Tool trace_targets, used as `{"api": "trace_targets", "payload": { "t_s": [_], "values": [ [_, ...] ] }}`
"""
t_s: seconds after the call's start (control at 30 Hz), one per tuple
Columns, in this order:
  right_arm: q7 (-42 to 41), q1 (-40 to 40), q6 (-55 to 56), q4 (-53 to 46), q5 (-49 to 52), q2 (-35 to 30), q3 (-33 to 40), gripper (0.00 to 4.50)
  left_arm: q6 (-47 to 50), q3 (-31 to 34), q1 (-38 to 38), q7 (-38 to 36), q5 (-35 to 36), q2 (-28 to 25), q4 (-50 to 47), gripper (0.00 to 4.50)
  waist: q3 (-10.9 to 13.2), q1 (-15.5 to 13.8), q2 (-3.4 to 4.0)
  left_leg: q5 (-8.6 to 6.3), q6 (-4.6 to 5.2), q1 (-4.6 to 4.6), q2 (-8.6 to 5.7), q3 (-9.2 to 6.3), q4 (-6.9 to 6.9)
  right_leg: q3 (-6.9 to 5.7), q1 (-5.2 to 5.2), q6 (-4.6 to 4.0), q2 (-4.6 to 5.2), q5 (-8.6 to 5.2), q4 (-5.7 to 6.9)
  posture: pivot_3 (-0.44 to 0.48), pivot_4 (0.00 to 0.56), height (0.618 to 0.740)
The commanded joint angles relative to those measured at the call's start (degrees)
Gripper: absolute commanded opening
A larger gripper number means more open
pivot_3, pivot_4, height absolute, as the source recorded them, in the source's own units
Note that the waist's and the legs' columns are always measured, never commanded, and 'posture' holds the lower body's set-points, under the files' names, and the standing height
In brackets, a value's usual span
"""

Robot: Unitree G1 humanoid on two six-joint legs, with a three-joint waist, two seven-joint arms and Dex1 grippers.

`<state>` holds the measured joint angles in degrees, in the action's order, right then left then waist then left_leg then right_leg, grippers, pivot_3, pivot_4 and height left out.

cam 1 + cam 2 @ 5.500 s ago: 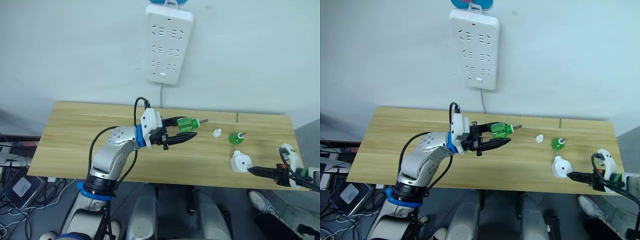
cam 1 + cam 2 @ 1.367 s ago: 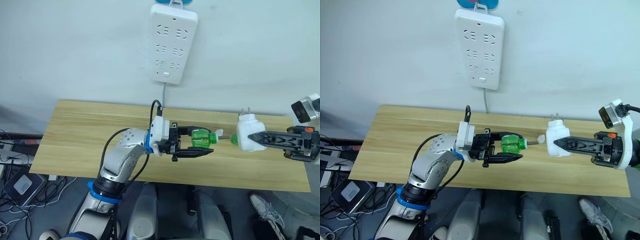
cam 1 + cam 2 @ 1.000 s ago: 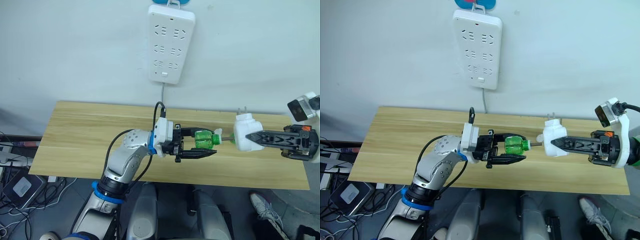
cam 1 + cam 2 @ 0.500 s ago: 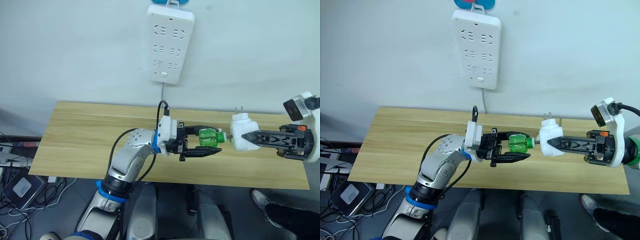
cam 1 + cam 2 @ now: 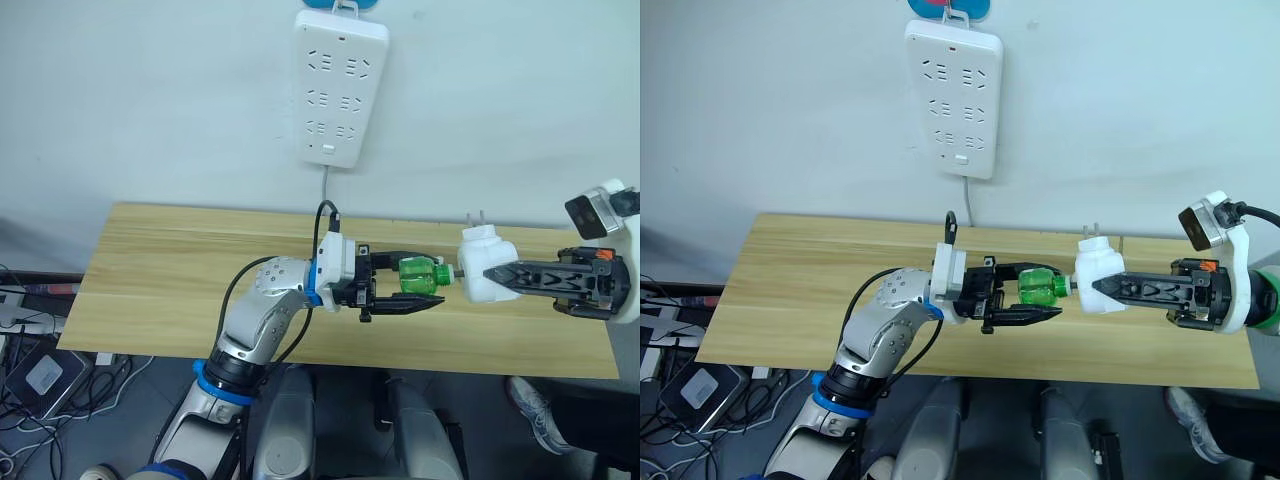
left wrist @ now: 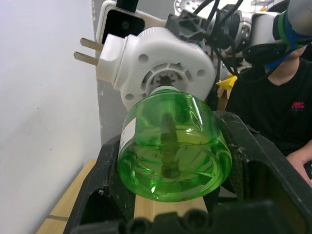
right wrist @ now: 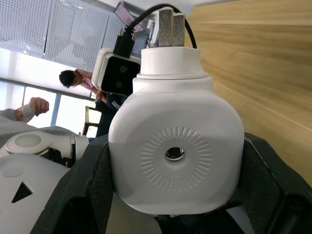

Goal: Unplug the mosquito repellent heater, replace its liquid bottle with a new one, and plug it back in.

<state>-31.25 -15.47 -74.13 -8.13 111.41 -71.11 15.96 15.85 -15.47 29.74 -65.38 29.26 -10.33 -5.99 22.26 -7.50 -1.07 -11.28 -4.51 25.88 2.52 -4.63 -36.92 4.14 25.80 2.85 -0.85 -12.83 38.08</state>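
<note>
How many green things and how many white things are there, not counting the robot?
Green: 2, the bottle in the left gripper and the other bottle on the table, now hidden.
White: 3, the heater in the right gripper, the power strip on the wall and the small cap on the table, now hidden.
Total: 5.

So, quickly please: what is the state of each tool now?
Left tool: closed on the green liquid bottle.
Right tool: closed on the mosquito repellent heater.

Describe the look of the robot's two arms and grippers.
Left arm: silver-grey rounded shells, blue rings, white wrist block, looping black cable. Left gripper: two black tapered fingers. Right gripper: black slotted fingers, orange detail behind, a white wrist with a black camera block.
</note>
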Motion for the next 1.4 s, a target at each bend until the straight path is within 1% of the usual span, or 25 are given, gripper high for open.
{"api": "trace_targets", "payload": {
  "t_s": [0.03, 0.2, 0.33, 0.47, 0.63, 0.73, 0.83, 0.9, 0.93, 0.97, 1.0, 1.17, 1.4],
  "values": [
    [-1.89, -0.61, -0.24, -1.02, 1.59, -1.22, 0.47, 3.02, -0.8, 0.09, 0.5, 0.56, 0.25, 0.66, -0.78, 2.26, 0.0, 0.03, 0.0, 0.0, 0.0, 0.0, 0.0, 0.0, 0.0, 0.0, 0.0, 0.01, 0.0, 0.0, 0.0, 0.199, 0.34, 0.74],
    [-1.07, -0.69, 0.17, -0.93, 1.59, -0.86, 0.27, 3.02, -0.65, 0.19, 0.87, 0.71, 0.32, 1.1, -0.55, 2.26, 0.0, 0.05, 0.01, 0.0, 0.0, 0.0, 0.0, 0.0, 0.0, 0.0, 0.0, -0.01, 0.0, 0.01, 0.01, 0.197, 0.339, 0.74],
    [0.7, -1.9, 1.07, -1.18, 1.59, 0.62, -0.62, 3.02, -0.19, -0.7, 0.46, 0.52, 0.49, 1.42, -1.37, 2.26, 0.0, 0.07, 0.01, 0.0, 0.0, 0.0, 0.0, 0.0, -0.01, 0.0, 0.0, -0.01, -0.01, 0.01, 0.01, 0.197, 0.339, 0.74],
    [5.66, -4.57, 3.67, -3.63, 1.59, 3.03, -1.85, 3.02, -0.45, -1.23, 0.23, 0.66, 0.27, 1.7, -1.27, 2.26, 0.0, 0.09, 0.01, 0.0, 0.0, 0.0, 0.0, 0.0, -0.03, 0.01, 0.0, 0.0, 0.0, 0.02, 0.02, 0.197, 0.339, 0.74],
    [8.83, -6.96, 5.94, -8.14, 1.59, 4.1, -3.61, 3.02, -1.02, -1.02, 0.96, 0.86, -0.13, 2.53, 0.09, 2.26, 0.0, 0.2, 0.01, 0.0, 0.0, 0.0, 0.0, -0.01, -0.02, 0.01, 0.0, 0.0, -0.01, 0.02, 0.02, 0.188, 0.347, 0.74],
    [9.65, -6.74, 7.03, -9.86, 1.59, 4.25, -4.09, 3.02, -1.09, -1.07, 1.1, 0.74, -0.12, 2.88, 0.27, 2.26, 0.0, 0.14, 0.01, 0.0, 0.0, 0.01, 0.0, -0.01, -0.02, 0.0, 0.0, 0.0, 0.0, 0.02, 0.0, 0.188, 0.349, 0.74],
    [8.67, -6.99, 6.7, -9.14, 1.59, 4.54, -4.42, 3.02, -1.05, -1.19, 0.89, 0.61, 0.04, 2.96, 0.01, 2.26, 0.0, 0.14, 0.01, 0.0, 0.0, 0.01, 0.0, -0.01, -0.02, 0.0, -0.01, -0.01, 0.0, 0.03, 0.0, 0.188, 0.351, 0.74],
    [6.72, -7.78, 5.44, -7.8, 1.59, 3.9, -4.52, 3.76, -0.82, -1.16, 0.7, 0.71, 0.18, 2.91, -0.28, 2.26, 0.0, 0.16, 0.01, 0.0, 0.0, 0.01, 0.0, -0.01, -0.02, 0.0, 0.0, -0.02, 0.0, 0.03, 0.02, 0.185, 0.352, 0.74],
    [6.0, -8.28, 4.89, -7.18, 1.59, 3.54, -4.62, 4.02, -0.77, -1.14, 0.68, 0.74, 0.18, 2.92, -0.26, 2.26, 0.0, 0.15, 0.01, 0.0, 0.0, 0.0, 0.0, -0.01, -0.03, 0.01, -0.01, -0.02, 0.0, 0.03, 0.02, 0.185, 0.352, 0.74],
    [5.56, -8.76, 4.54, -6.69, 1.59, 3.26, -4.78, 4.37, -0.61, -1.05, 0.64, 0.92, 0.2, 2.95, -0.16, 2.26, 0.0, 0.16, 0.01, 0.0, 0.0, 0.01, 0.0, -0.01, -0.04, 0.01, -0.01, -0.02, 0.0, 0.03, 0.02, 0.184, 0.355, 0.74],
    [5.08, -9.33, 4.15, -6.18, 1.59, 2.99, -5.05, 4.44, -0.09, -0.69, 0.74, 1.57, 0.45, 3.21, 0.26, 2.26, 0.0, 0.17, 0.01, 0.0, 0.0, 0.01, 0.0, -0.01, -0.04, 0.01, -0.01, -0.01, 0.0, 0.03, 0.01, 0.184, 0.355, 0.74],
    [3.13, -9.42, 2.88, -5.75, 1.59, 1.31, -5.8, 4.44, 1.2, 0.52, 1.68, 2.93, 1.09, 3.84, 1.67, 2.26, 0.0, 0.2, 0.01, 0.0, 0.0, 0.0, 0.01, -0.02, -0.03, 0.0, -0.01, -0.02, -0.01, 0.03, 0.03, 0.184, 0.355, 0.74],
    [3.88, -4.25, 5.97, -10.76, 1.59, 1.66, -7.06, 4.44, 2.49, 0.64, 2.19, 3.52, 1.82, 3.84, 0.67, 2.26, 0.0, 0.17, 0.01, 0.0, 0.01, 0.0, 0.01, -0.04, -0.02, -0.01, -0.01, -0.02, -0.01, 0.03, 0.02, 0.195, 0.355, 0.74]
  ]
}}
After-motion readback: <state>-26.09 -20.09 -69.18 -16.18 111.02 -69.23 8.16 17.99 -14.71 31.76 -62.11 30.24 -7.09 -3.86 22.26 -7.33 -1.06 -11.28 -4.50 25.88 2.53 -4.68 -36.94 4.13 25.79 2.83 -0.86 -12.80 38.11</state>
